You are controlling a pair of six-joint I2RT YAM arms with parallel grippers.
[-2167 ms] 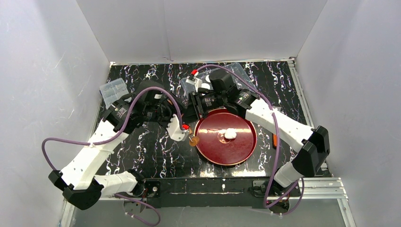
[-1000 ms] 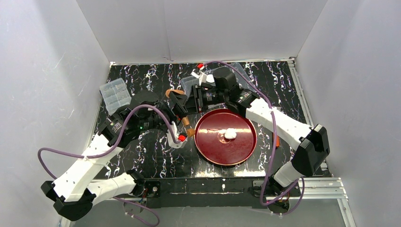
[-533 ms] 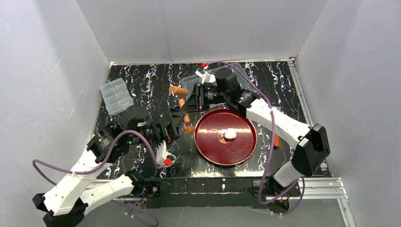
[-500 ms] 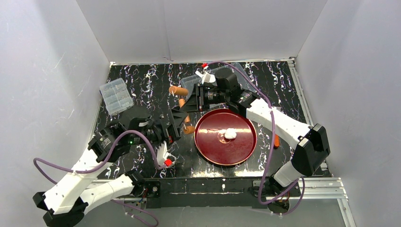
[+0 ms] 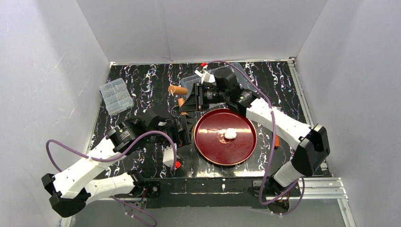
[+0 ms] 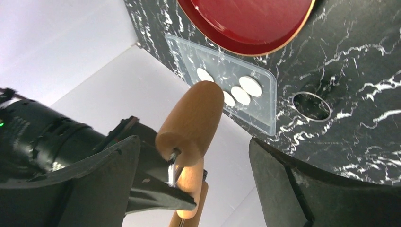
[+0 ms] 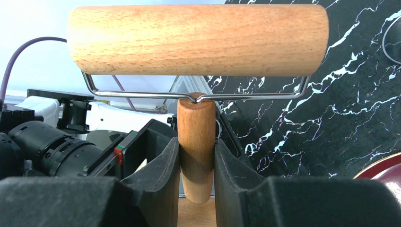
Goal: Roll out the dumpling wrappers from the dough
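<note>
I am watching the right gripper. Its fingers are squeezing the handle of the wooden roller, near the back left edge of the red plate. The left gripper is sitting just left of the plate with its fingers spread wide, holding nothing. The dough is lying as a small white lump in the middle of the plate. The dumpling wrappers are lying flat on a clear tray behind the plate.

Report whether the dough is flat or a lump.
A lump: the dough sits small and rounded near the middle of the red plate.
</note>
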